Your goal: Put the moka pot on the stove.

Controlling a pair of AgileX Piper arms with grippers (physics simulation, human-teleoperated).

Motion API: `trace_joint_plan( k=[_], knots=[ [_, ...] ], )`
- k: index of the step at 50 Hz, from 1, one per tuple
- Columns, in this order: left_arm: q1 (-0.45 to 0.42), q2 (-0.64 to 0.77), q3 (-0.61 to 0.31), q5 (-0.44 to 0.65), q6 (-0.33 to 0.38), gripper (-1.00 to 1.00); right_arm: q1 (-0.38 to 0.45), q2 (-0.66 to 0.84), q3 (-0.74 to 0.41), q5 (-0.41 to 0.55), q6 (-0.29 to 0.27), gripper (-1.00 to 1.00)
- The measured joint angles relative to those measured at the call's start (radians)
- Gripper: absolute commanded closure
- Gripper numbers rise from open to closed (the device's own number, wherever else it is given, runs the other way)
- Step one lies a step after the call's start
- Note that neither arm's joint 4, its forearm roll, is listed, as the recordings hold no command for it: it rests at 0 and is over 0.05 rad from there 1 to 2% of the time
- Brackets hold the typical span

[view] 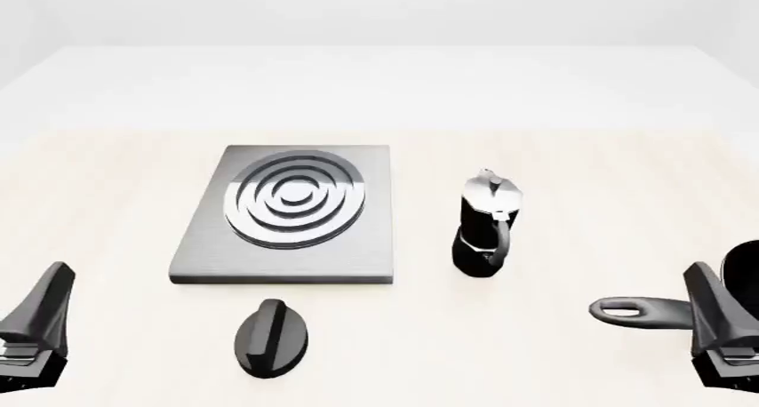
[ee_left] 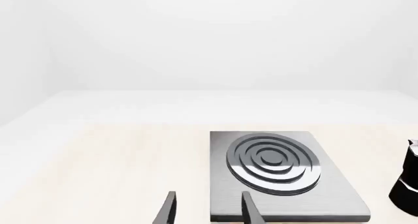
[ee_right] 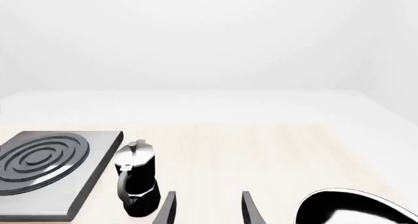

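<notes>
Ahead of both grippers and well apart from either, the table carries everything we need, and the widest thing on it is the stove, a flat grey slab with concentric rings that lies forward of the left gripper and slightly toward the right arm's side of it. Its rings are bare, so we judge the task to be at its very first step: nothing has been picked up yet. Beside the right gripper lies a long-handled black pan, which is not our concern (its handle points toward the middle of the table). The moka pot stands upright on the bare table, ahead of the right gripper and off toward the left arm's side, just beside the stove's edge but not touching it. A black oval knob sits nearer to us than the stove. In each wrist view the two fingers stand parted with nothing between them, so both grippers are empty and spread. Our next move, we think, is for the right arm to reach forward to the pot, clear of the pan handle, and close on its waist or handle.
</notes>
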Motion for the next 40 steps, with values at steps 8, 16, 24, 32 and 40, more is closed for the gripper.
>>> trace_joint_plan(
  k=[8, 16, 24, 32, 40],
  knots=[
    [0.000, 0.000, 0.000, 0.000, 0.000, -1.00, -0.003, 0.000, -0.003, 0.006, 0.001, -1.00],
    [0.000, 0.000, 0.000, 0.000, 0.000, -1.00, -0.006, 0.000, -0.003, 0.009, 0.001, -1.00],
    [0.000, 0.000, 0.000, 0.000, 0.000, -1.00, 0.015, 0.003, -0.020, 0.022, 0.004, -1.00],
    [0.000, 0.000, 0.000, 0.000, 0.000, -1.00, 0.086, 0.046, -0.054, 0.028, 0.007, -1.00],
    [0.000, 0.000, 0.000, 0.000, 0.000, -1.00, 0.161, 0.125, -0.087, 0.004, 0.008, -1.00]
  ],
)
